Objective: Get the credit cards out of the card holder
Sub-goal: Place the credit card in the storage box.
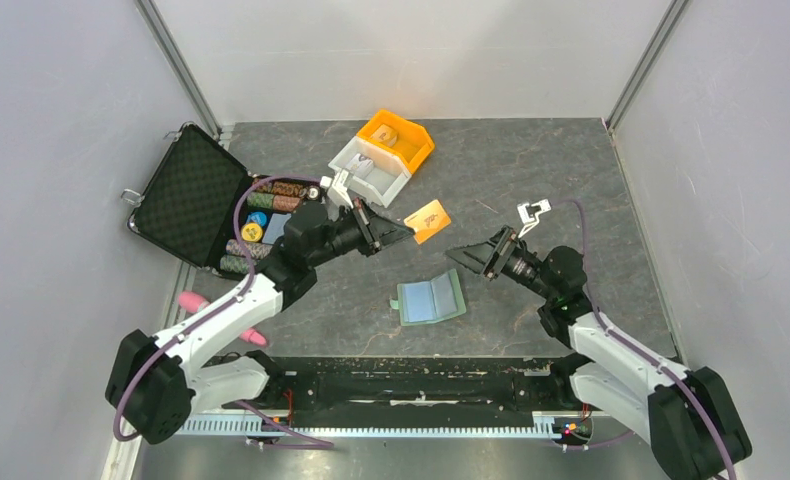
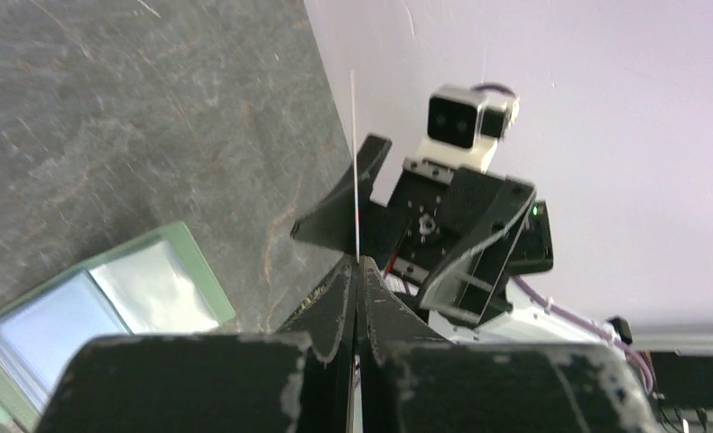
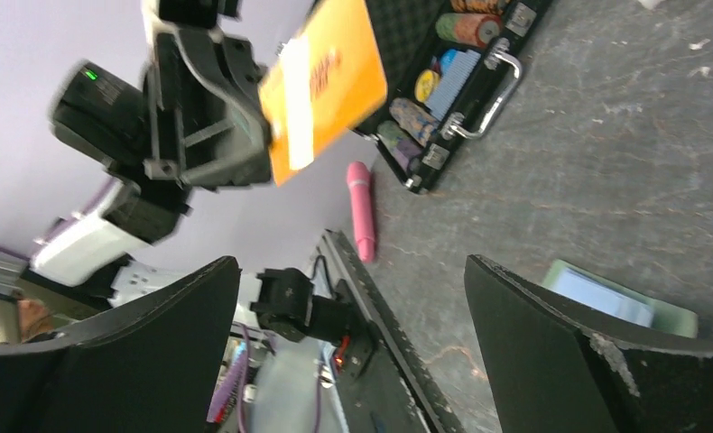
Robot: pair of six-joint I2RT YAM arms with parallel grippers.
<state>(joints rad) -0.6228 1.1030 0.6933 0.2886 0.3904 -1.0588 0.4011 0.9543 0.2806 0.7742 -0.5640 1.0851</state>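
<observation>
orange card [image 1: 429, 220], between left jaws (pinched)

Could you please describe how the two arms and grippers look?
The left arm and right arm have black joints, white links and a purple cable each. The left gripper and right gripper have black wedge-shaped fingers, scuffed at the edges. A white camera sits on each wrist.

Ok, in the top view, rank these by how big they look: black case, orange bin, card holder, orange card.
1. black case, open.
2. orange bin and card holder: about alike, not ranked.
3. orange card, smallest, though held up nearer the camera.
</observation>
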